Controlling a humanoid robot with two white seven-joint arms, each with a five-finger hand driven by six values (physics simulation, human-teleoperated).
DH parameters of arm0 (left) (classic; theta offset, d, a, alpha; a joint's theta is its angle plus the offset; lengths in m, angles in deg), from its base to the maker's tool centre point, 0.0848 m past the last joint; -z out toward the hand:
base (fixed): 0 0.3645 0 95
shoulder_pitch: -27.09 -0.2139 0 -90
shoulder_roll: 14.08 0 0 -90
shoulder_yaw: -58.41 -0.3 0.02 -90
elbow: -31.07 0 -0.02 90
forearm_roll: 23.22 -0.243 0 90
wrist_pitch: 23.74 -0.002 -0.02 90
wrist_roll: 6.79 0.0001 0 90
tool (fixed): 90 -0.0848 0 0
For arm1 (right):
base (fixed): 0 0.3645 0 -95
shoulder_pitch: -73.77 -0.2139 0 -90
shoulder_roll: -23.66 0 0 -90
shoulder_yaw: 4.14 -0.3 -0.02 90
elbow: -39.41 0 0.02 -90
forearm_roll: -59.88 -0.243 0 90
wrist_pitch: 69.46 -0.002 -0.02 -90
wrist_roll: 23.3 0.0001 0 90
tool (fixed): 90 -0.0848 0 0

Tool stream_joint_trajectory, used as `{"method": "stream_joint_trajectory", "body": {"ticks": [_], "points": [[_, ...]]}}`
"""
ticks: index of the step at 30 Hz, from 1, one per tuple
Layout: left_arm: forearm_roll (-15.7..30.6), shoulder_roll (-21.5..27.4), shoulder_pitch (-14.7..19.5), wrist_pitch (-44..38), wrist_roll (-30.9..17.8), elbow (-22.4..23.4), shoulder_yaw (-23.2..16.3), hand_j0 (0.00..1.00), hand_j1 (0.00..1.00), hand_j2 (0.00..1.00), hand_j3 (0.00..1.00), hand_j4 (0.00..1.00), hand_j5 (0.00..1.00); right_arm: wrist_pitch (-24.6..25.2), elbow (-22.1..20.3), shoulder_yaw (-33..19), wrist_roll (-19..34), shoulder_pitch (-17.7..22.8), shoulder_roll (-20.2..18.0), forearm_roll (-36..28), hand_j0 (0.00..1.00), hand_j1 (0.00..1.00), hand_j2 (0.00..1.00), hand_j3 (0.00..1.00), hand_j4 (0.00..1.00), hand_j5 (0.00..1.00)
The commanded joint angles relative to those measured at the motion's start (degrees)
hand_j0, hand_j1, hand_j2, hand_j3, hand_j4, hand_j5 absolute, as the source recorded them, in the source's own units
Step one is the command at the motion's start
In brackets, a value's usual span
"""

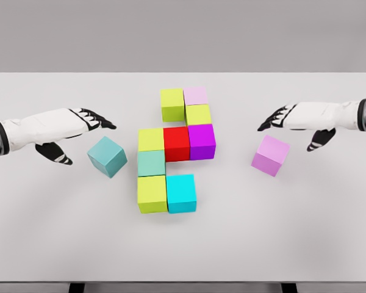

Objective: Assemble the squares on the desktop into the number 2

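Several coloured cubes sit joined at the table's middle: a lime cube and a pale pink cube on top, a yellow-green cube, then a yellow-green cube, a red cube and a purple cube in a row, a teal-green cube, a lime cube and a cyan cube. A loose teal cube lies just right of my left hand, which is open. A loose violet cube lies below my open right hand.
The white table spans the view, with its front edge near the bottom and dark legs showing beneath. A grey wall stands behind the far edge.
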Motion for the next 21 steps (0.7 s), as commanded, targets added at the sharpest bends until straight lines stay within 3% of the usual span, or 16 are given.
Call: {"method": "stream_joint_trajectory", "body": {"ticks": [1,6,14,21], "points": [[-1.2,0.0,0.1,-0.5,0.0,0.5,0.0,1.0,1.0,1.0,1.0,1.0,1.0,0.1,-1.4,0.5,0.0,0.1,0.3,0.9,1.0,1.0,1.0,1.0,1.0,1.0],[-2.0,-2.9,0.3,-0.8,0.0,1.4,-2.5,1.0,1.0,1.0,1.0,1.0,1.0,0.1,-1.9,1.0,0.0,0.4,0.4,1.1,1.0,1.0,1.0,1.0,1.0,1.0],[-2.2,-3.4,1.0,-0.8,0.0,3.3,-2.9,1.0,1.0,1.0,1.0,1.0,1.0,0.1,-4.5,2.3,-0.1,0.4,0.8,1.1,1.0,1.0,1.0,1.0,1.0,1.0],[-3.8,-5.5,1.9,-0.8,0.0,5.3,-4.6,1.0,1.0,1.0,1.0,1.0,1.0,0.1,-4.3,2.4,-0.1,1.0,0.8,1.2,1.0,1.0,1.0,1.0,1.0,1.0]]}}
